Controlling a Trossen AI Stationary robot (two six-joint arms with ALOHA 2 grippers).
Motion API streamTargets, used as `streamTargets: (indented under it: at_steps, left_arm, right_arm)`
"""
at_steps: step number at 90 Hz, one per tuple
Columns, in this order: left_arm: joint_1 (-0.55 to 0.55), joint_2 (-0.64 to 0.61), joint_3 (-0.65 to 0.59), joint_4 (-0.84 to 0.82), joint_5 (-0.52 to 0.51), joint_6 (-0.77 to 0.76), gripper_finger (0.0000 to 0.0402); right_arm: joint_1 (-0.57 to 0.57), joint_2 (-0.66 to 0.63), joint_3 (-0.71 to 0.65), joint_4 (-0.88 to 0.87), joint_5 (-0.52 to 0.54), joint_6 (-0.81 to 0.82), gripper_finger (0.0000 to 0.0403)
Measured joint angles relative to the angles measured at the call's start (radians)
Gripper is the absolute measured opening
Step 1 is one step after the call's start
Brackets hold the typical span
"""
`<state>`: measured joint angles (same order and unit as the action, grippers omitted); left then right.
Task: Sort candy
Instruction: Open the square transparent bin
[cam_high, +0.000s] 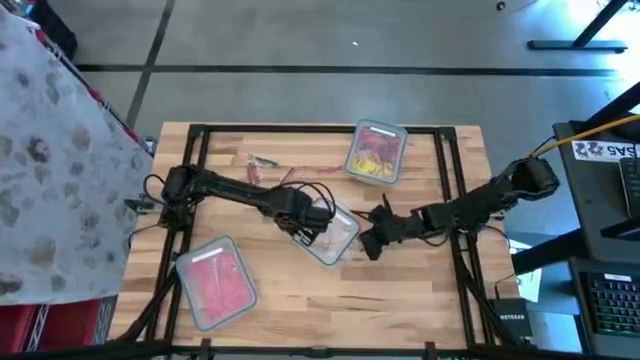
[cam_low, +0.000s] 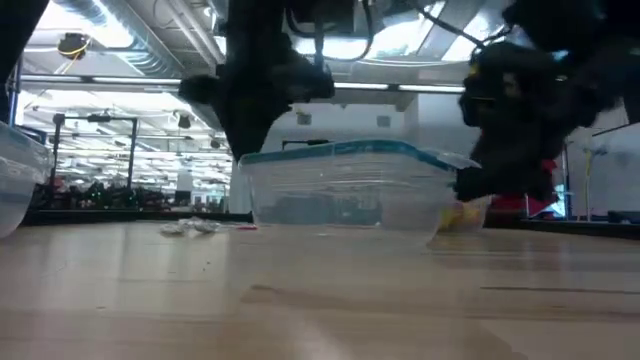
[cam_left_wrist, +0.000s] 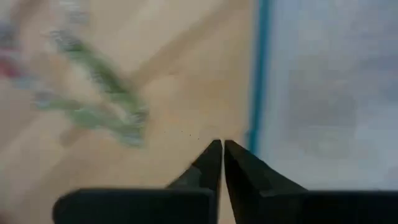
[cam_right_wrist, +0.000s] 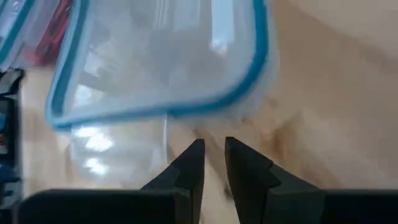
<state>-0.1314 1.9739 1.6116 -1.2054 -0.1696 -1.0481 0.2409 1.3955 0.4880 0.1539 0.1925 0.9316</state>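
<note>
A clear, blue-rimmed container (cam_high: 335, 232) stands mid-table and looks empty (cam_low: 350, 190). My left gripper (cam_high: 312, 222) hovers at its left side, shut, with its tips (cam_left_wrist: 221, 149) just outside the blue rim (cam_left_wrist: 256, 74). My right gripper (cam_high: 370, 238) is at the container's right side, its fingers (cam_right_wrist: 213, 152) slightly open with nothing between them, just short of the rim (cam_right_wrist: 186, 109). Loose candy (cam_high: 265, 162) lies on the wood at the far left of centre. Two blurred greenish-silvery pieces of candy (cam_left_wrist: 99, 93) show in the left wrist view.
A container of yellow candy (cam_high: 375, 152) stands at the far side. A container of red candy (cam_high: 215, 280) stands near the left front. A black frame (cam_high: 300, 130) runs round the table. Bare wood lies at the right front (cam_high: 400, 300).
</note>
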Motion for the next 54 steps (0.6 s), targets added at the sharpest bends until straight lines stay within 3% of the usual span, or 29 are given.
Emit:
streamTargets:
  at_steps: [23,39,54]
  left_arm:
    - [-0.122,-0.001,0.047,0.053,0.067,-0.143,0.0]
    - [-0.208,-0.002,0.096,0.053,0.054,-0.286,0.0]
    - [-0.258,-0.002,0.16,0.042,0.05,-0.358,0.0]
  right_arm:
    - [-0.142,0.009,0.143,-0.181,0.113,-0.227,0.005]
    - [-0.227,0.002,0.2,-0.234,0.058,-0.367,0.005]
    - [-0.234,-0.044,0.218,-0.327,0.01,-0.427,0.005]
